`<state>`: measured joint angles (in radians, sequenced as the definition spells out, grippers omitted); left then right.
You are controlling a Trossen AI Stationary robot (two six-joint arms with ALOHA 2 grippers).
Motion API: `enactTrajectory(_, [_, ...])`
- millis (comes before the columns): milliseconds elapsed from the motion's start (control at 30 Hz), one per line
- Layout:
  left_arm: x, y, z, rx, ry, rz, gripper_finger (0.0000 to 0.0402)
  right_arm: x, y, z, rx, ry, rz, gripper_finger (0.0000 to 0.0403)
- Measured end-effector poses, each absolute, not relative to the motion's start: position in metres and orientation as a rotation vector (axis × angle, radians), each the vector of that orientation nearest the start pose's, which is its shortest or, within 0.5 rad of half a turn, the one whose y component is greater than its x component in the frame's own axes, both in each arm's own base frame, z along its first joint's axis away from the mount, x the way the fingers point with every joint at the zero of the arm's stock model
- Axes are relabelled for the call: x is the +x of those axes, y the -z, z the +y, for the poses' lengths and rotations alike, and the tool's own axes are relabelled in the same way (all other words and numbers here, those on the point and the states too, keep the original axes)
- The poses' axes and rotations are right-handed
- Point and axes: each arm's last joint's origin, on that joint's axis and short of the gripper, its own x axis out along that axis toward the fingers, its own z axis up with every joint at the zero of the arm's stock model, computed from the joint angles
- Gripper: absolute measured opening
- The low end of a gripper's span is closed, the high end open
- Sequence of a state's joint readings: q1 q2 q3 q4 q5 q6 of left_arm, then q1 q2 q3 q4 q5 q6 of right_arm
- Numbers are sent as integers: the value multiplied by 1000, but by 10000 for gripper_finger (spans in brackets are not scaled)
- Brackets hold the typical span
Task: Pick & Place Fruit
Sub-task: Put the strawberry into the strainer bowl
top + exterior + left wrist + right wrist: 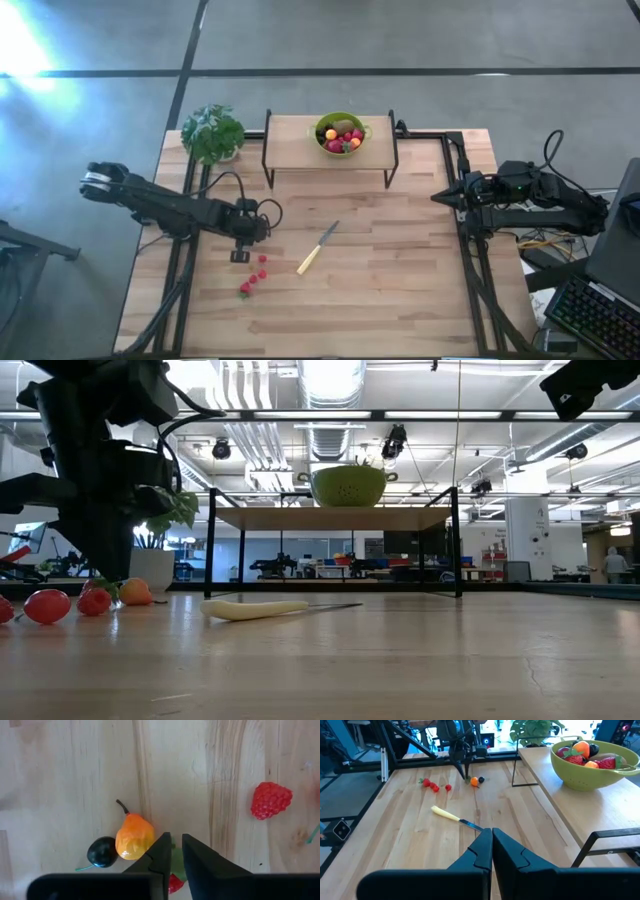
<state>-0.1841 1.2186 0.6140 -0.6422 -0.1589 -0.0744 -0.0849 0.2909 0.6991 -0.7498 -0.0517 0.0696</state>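
Note:
My left gripper (240,257) (176,845) points down at the table's left part, fingers almost shut on a small red strawberry (173,883) (94,601). Right beside it lie an orange pear-like piece (134,837) (135,592) and a dark berry (102,852). A red raspberry-like piece (270,800) lies a little apart, and more red pieces (253,281) (431,785) sit toward the near edge. A green bowl (341,146) (585,775) holding more fruit stands on a raised wooden shelf (300,140). My right gripper (440,198) (491,837) is shut and waits above the table's right side. My left gripper comes from above, pointing down, with the strawberry's green leafy cap (177,865) in the narrow gap between its two fingers. The red body shows just behind them. In the low view the strawberry sits at table level under the fingers, like the pieces beside it.
A pale-handled knife (318,248) (255,609) lies mid-table, right of the loose fruit. A leafy potted plant (212,132) stands at the far left corner, next to the shelf's black legs (268,170). Bare wood stretches between the knife and my right arm.

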Motion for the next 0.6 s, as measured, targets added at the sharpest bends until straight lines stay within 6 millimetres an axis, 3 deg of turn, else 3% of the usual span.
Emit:
enactTrajectory(233, [193,-170,-31,148,-24,1228,6,59,-299,-4,92,44,340,8])
enactTrajectory(467, [192,-171,-31,146,-27,1237,3,59,-299,-4,92,44,340,8])
enactTrajectory(600, [197,-182,-32,114,-34,1231,3,59,-299,-4,92,45,339,8])
